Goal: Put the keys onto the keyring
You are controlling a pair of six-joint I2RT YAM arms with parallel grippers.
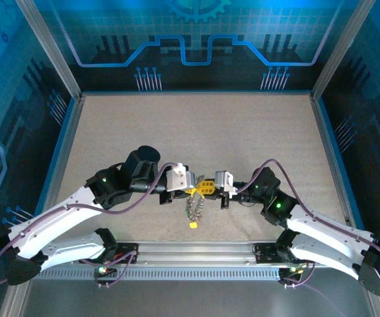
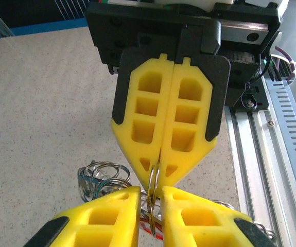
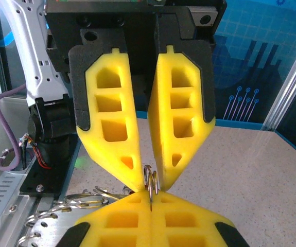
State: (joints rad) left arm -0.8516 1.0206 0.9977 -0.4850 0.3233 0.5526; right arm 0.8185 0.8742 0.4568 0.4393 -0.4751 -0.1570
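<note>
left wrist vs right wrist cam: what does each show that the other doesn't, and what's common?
Left wrist: head-on view of the right fingers, pressed shut, plus a broad stretch of table. Right wrist: head-on view of the left fingers, slightly parted, plus the white arm link and blue wall panel. Both: the keyring between the two sets of fingertips, loose wire loops beside it, the slotted rail.
</note>
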